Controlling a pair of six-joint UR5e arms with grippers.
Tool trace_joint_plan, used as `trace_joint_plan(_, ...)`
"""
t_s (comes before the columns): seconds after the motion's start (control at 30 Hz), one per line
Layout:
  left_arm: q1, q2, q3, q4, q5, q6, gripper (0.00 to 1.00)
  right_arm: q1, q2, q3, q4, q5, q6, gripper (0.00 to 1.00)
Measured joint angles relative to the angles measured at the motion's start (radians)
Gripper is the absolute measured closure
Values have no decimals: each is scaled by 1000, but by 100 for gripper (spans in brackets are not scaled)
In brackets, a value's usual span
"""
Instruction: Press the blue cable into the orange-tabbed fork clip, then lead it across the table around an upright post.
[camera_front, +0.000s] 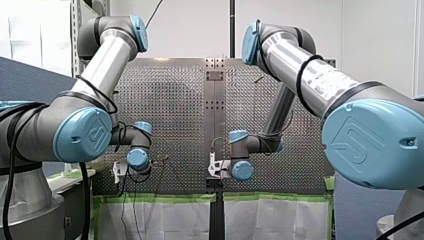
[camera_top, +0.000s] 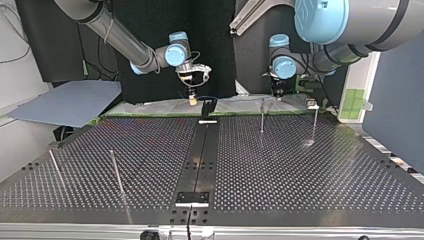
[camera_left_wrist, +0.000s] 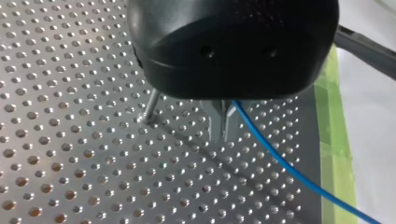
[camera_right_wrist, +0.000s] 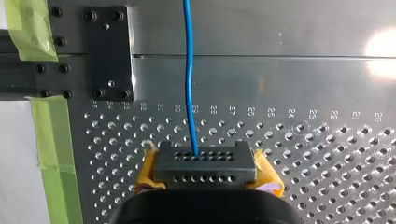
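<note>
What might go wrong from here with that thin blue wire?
Two risks, I think. The blue cable leaves my left hand close beside an upright post, so it may snag there or pass on the wrong side. My right hand seems to pinch the same thin cable; if the two hands pull apart, it may slip out or be strained.

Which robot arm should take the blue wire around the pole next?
Probably my left: its gripper holds the blue cable right beside an upright post. The right wrist view shows no post nearby.
</note>
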Motion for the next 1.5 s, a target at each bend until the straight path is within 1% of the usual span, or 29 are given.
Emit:
trace_joint_plan(0.17,2,-7,4,-4,21,-13,99,-8,1,0,-2,6,-9,100)
trace_joint_plan(0.33,5,-7,23,-18,36,-23,99,-14,2,0,-2,12,-4,100)
trace_joint_plan(0.6,11,-8,96,-95,50,-23,99,-26,2,0,0,16,0,100)
trace_joint_plan(0.8,25,-8,130,-139,54,-21,99,-36,2,-1,4,17,1,100)
trace_joint_plan(0.93,33,-8,144,-147,57,-22,99,-44,3,-5,10,17,-1,100)
trace_joint_plan(1.17,46,-8,154,-147,65,-24,99,-67,3,-24,18,15,-2,100)
trace_joint_plan(1.37,55,-8,158,-143,76,-35,99,-75,2,-52,37,13,-8,100)
trace_joint_plan(1.5,59,-8,158,-138,84,-42,99,-78,2,-61,41,12,-10,100)
